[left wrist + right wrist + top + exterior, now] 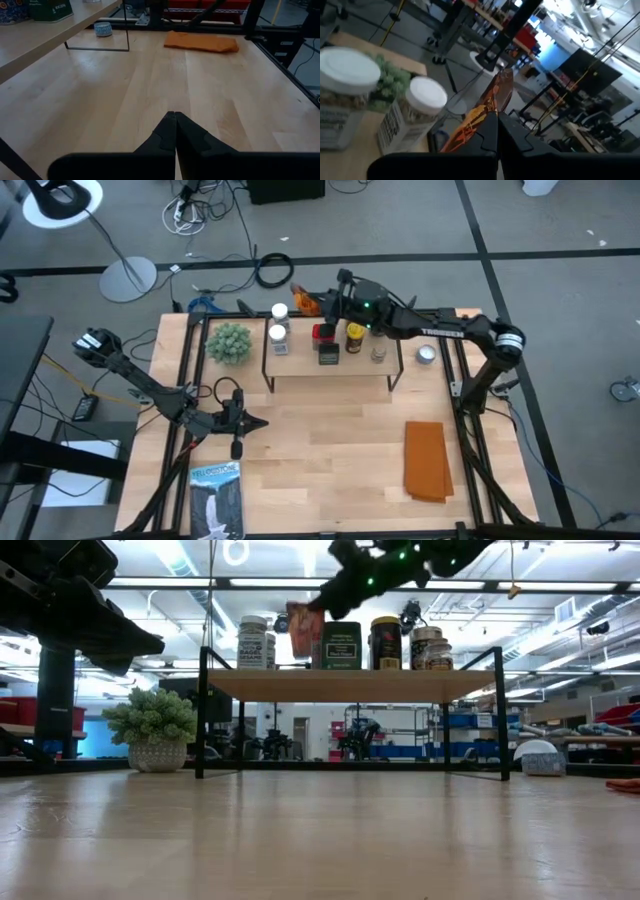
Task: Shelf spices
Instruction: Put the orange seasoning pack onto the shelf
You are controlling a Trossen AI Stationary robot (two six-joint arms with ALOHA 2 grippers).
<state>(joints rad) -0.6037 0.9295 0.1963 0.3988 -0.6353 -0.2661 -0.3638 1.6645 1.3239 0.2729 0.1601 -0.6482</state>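
The shelf (335,367) stands at the table's far middle. Its top board carries two white-lidded jars (278,322), a red box (322,333), a dark box (328,353), a yellow-lidded jar (354,333) and another jar (378,352). My right gripper (322,301) reaches in from the right over the shelf's far edge and is shut on the orange-brown packet (304,302). In the low view the packet (305,632) stands between the white-lidded jars (253,642) and the dark box (341,645). My left gripper (258,423) is shut, low over the table's left half. My right gripper pinches the orange-brown packet between its two fingers at one edge (487,116), and most of the packet sticks out beyond the fingertips. The fingers come from the table's right, slanting down. The packet stands roughly upright; whether its lower edge (304,662) rests on the board cannot be told.
A potted plant (229,342) sits left of the shelf and a small round tin (427,354) right of it. A folded orange cloth (427,460) lies near right, and a blue-and-white flat package (217,500) near left. Bare wood spreads in front of the shelf.
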